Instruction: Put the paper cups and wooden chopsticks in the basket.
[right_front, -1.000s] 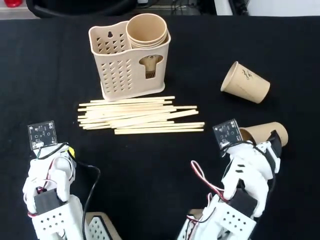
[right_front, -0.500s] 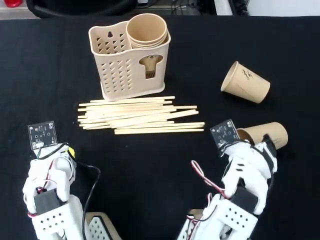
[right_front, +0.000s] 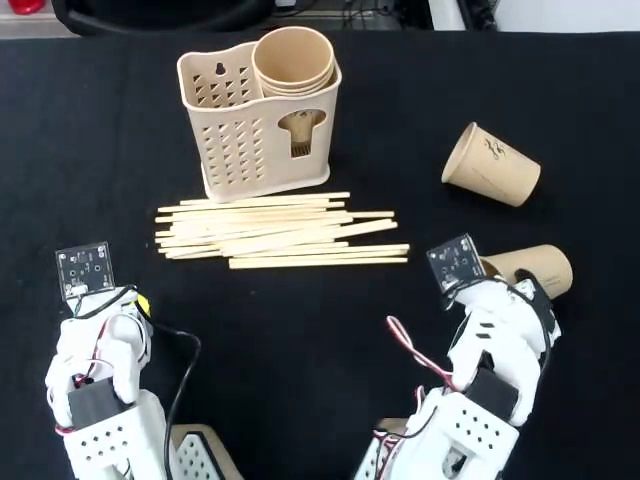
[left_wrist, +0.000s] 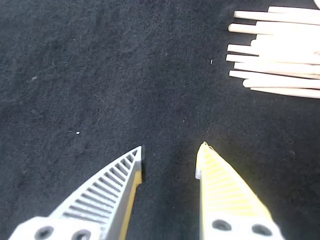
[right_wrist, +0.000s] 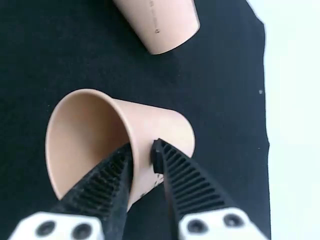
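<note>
A paper cup (right_wrist: 120, 125) lies on its side on the black cloth, and my right gripper (right_wrist: 141, 147) is shut on its rim wall, one finger inside and one outside. In the high view this cup (right_front: 535, 266) is at the right, just ahead of my right gripper (right_front: 522, 290). Another paper cup (right_front: 490, 165) lies tipped over farther back. The wooden chopsticks (right_front: 280, 230) lie in a flat pile in front of the beige basket (right_front: 235, 140), which holds stacked cups (right_front: 292, 60). My left gripper (left_wrist: 170, 155) hangs open over bare cloth, short of the chopstick ends (left_wrist: 272, 55).
The black cloth's right edge (right_wrist: 265, 100) runs close to the held cup. The second tipped cup (right_wrist: 157, 22) lies just beyond it. Bare cloth stretches between the two arms and to the left of the chopsticks.
My right arm has shifted slightly with the cup pinched in its fingers. The left arm, chopsticks and basket have not moved.
</note>
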